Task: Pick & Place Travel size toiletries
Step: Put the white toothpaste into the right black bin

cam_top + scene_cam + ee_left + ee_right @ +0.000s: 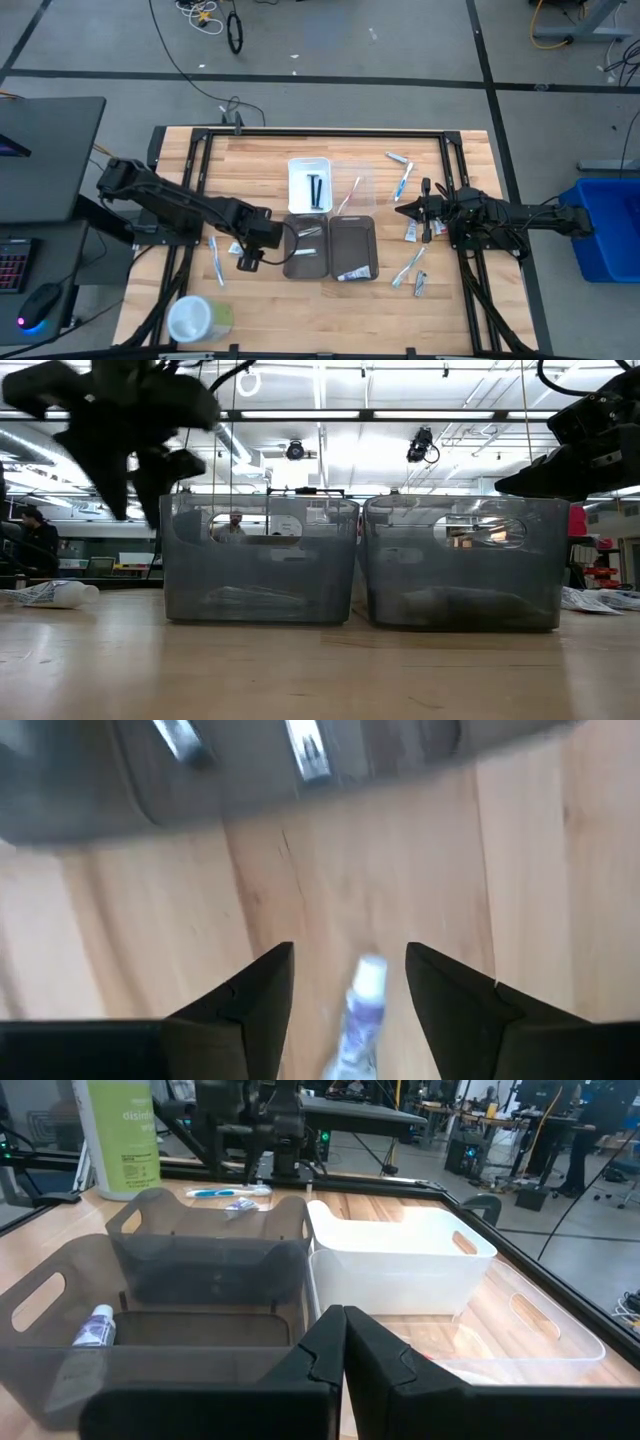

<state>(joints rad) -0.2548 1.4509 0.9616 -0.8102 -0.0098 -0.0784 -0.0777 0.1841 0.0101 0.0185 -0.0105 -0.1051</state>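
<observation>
My left gripper (350, 975) hangs open above the wood table, pointing steeply down, just left of the left grey tray (305, 252). A small white tube with violet marks (360, 1015) lies flat on the table below the gap between its fingers, untouched. In the high view this gripper (248, 262) sits beside a light-blue toothbrush (215, 262). More tubes and toothbrushes (408, 268) lie at the table's right. My right gripper (405, 208) waits shut, level, at the right side.
Two grey trays (260, 560) (460, 565) stand side by side mid-table; the right one holds a tube (352, 273). Behind them stand a white tray (309, 185) with black sticks and a clear tray (352, 182). A round white-and-green container (195, 318) stands near left.
</observation>
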